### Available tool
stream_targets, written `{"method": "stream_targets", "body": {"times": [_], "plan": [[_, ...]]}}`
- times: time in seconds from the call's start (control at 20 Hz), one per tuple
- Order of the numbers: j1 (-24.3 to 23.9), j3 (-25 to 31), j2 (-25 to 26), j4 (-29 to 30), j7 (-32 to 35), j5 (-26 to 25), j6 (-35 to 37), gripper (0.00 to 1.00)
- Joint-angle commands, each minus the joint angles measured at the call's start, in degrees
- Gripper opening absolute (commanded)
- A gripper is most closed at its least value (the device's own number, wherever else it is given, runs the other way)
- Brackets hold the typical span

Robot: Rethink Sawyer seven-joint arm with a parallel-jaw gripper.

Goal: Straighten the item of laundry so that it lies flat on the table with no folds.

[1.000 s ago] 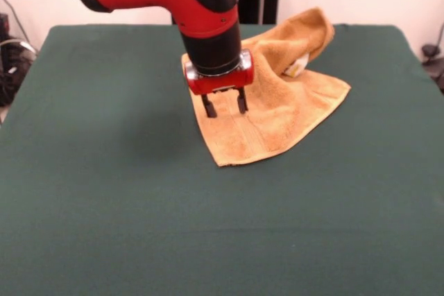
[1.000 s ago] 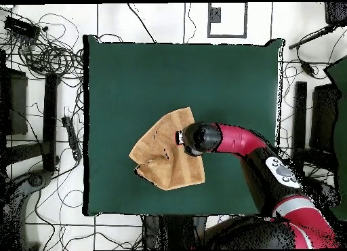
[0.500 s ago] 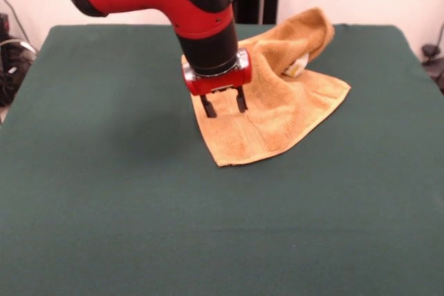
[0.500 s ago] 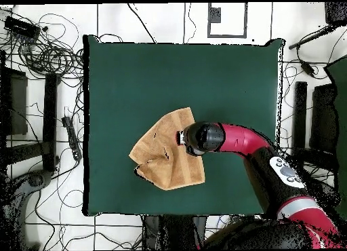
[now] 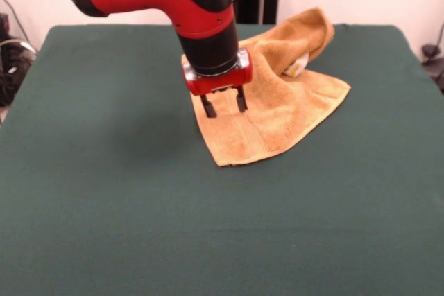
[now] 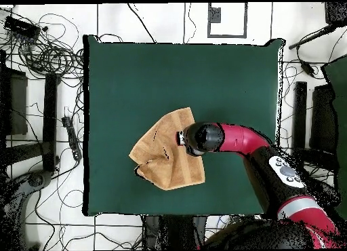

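Black two-fingered claw point(image 5: 223, 105) is wide open and empty over the left edge of the golden-orange terry towel point(image 5: 277, 112), lying mid-table toward the far side on the dark green cloth table point(image 5: 104, 206). Risk: closing here may be bunching cloth, deepening the far folded-over corner. Arm is hiding the towel's far-left edge; fingertip contact unclear.

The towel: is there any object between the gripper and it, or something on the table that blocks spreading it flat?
Nothing visible does. The gripper, fingers open, is over the towel near its left edge, with no object seen between them, though fingertip contact is unclear. The green table around the towel is bare cloth; only the towel's own folded corner lies on it.
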Motion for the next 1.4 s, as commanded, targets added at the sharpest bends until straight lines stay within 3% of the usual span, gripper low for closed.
{"method": "stream_targets", "body": {"times": [0.05, 0.35, 1.4], "plan": [[-4.93, -11.42, 9.79, -10.28, -3.02, -16.35, -10.38, 1.00], [-5.04, -10.97, 6.30, -6.22, -1.65, -15.73, -10.53, 1.00], [-4.68, -10.02, 1.26, -2.90, 1.00, -16.10, -7.33, 1.00]]}}
